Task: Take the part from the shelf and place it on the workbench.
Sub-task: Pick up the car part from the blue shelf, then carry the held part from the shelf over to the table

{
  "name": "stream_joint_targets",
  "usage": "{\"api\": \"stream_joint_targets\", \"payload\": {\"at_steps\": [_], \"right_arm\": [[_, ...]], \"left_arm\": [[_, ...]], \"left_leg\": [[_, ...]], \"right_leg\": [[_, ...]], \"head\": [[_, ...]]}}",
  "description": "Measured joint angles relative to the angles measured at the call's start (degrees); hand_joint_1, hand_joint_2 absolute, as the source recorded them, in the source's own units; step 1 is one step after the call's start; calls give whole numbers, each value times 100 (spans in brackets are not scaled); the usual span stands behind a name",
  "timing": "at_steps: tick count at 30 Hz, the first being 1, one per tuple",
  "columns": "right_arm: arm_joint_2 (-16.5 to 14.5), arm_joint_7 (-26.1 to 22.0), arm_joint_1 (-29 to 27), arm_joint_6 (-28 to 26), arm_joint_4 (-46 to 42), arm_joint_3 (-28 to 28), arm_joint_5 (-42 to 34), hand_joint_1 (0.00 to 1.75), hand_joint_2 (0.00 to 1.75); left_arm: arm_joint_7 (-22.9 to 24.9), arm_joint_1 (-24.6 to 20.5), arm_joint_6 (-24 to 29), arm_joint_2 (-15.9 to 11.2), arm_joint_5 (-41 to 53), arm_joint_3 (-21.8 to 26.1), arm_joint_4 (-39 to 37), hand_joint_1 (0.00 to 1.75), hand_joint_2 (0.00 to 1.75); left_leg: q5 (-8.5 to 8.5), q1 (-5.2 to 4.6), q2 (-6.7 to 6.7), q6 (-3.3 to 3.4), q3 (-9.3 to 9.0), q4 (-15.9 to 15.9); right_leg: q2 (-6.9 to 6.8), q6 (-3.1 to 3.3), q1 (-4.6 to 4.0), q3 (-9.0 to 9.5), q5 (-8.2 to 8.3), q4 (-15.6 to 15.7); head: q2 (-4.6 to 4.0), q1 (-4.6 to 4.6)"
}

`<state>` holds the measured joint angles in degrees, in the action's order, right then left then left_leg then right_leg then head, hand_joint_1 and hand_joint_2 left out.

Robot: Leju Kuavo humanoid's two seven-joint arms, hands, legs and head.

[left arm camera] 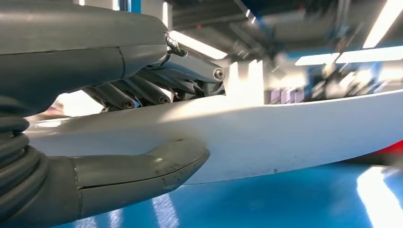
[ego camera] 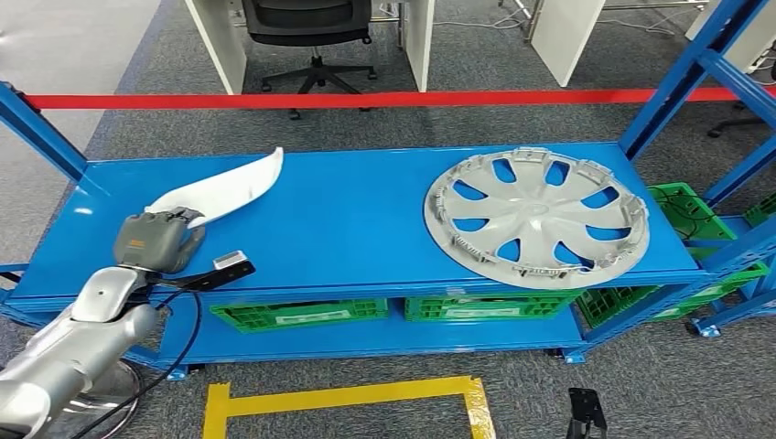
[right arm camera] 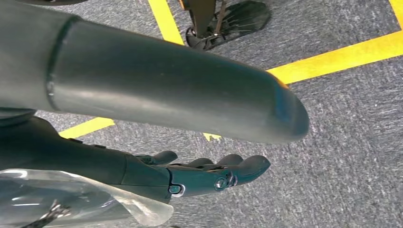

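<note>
White, curved and tapering to a point, the part is a long thin shell of smooth plastic, shaped rather like a blade or a fender trim. It lies on the top board of the blue shelf, toward the shelf's left end, with its pointed tip aimed away from the robot and its broader end nearest the robot.

The left hand has that broader end in its grip. In the left wrist view the part passes between the thick grey thumb on one face and the darker fingers pressed on the other face, so the part is clamped from both sides. Most of its length sticks out beyond the hand, over the blue board. Whether the part's underside touches the board or is just clear of it cannot be told.

The right hand hangs over grey carpet marked with yellow tape; its fingers are stretched out, slightly apart, and hold nothing.

On the right half of the same board, well apart from the part, lies a silver wheel cover. Green crates sit on the lower level.
</note>
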<state>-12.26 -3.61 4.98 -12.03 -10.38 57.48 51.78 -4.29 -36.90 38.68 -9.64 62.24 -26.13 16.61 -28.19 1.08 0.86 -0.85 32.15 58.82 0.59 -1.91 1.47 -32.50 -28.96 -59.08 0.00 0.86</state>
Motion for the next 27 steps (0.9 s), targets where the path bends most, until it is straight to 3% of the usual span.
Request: {"api": "stream_joint_targets", "payload": {"at_steps": [3,4,7,9,11,15,20,23,27], "right_arm": [[0,-12,-21,-19,0,1,-1,0,0],[0,-12,-30,-29,0,2,-4,0,0],[0,1,-45,-78,0,12,-44,0,0],[-1,7,-44,-111,0,28,-80,0,0],[-2,10,-58,-130,0,48,-98,0,0],[-2,-41,-76,-135,0,93,-101,0,0],[-4,-851,-125,-225,-2,106,-60,0,0],[-17,-1305,-151,-671,-4,105,7,0,0],[-25,-1451,-171,-845,-4,107,21,0,0]], "left_arm": [[-564,189,113,102,0,644,369,175,175],[-993,268,115,188,3,944,548,175,175],[-2907,524,118,676,-602,2207,1297,175,175],[-3480,663,117,1041,-1593,2746,1859,175,175],[-3448,784,112,1255,-2371,2807,2366,175,175],[-3323,1160,-29,1331,-3343,2390,3497,175,175],[-2956,1785,-704,1083,-4302,1740,5329,175,175],[-2960,2291,-1183,907,-4997,1638,6460,175,175],[-2967,2711,-1349,759,-5231,1628,7414,175,175]], "left_leg": [[0,-1,-9,0,1,1],[0,-1,-11,0,2,2],[0,-5,-10,1,9,6],[-2,-10,-17,3,9,6],[-4,-14,-22,6,9,6],[-4,-14,-18,7,11,6],[-4,-14,-22,7,12,3],[-5,-14,-28,6,12,2],[-5,-13,-22,7,13,1]], "right_leg": [[8,0,1,-7,0,1],[8,0,1,-10,1,2],[3,-1,5,-11,1,3],[14,-3,11,-8,3,2],[17,-7,14,-9,5,2],[9,-8,15,-9,5,2],[16,-8,15,-9,4,0],[19,-8,14,-15,3,1],[5,-7,13,-11,0,1]], "head": [[0,-2],[0,-3],[0,2],[0,1],[0,-2],[0,-1],[0,-2],[0,-2],[0,-2]]}}
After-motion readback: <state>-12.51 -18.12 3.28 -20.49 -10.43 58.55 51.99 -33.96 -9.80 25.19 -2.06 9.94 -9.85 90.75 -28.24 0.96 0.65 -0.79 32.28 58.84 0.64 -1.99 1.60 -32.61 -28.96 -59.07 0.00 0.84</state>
